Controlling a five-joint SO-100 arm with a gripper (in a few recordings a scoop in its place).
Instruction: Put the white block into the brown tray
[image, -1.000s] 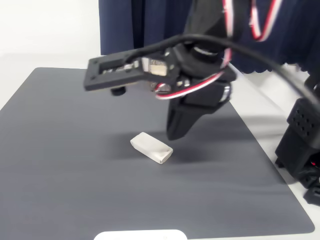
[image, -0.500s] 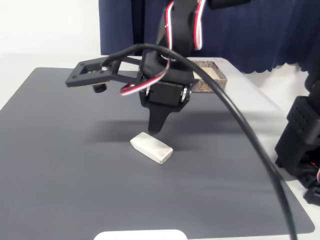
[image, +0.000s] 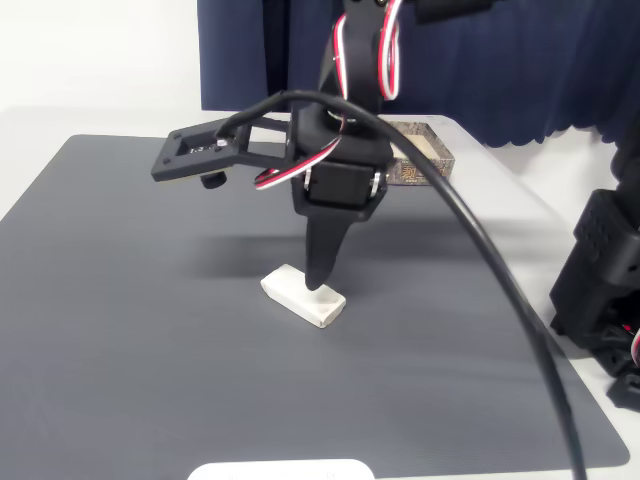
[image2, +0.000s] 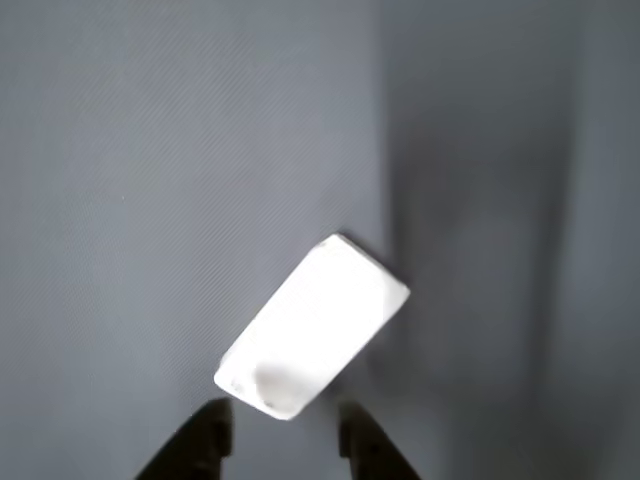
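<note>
The white block (image2: 312, 327) looks light, stiff and smooth, best pinched across its short sides by the open end effector (image2: 277, 432) at its six o'clock end.

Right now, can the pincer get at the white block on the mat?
Probably yes. The pincer hangs right above the block, tips open at one end of it, and the mat around it is bare. The block lies skewed to the tips, so a wrist turn may be needed.
</note>
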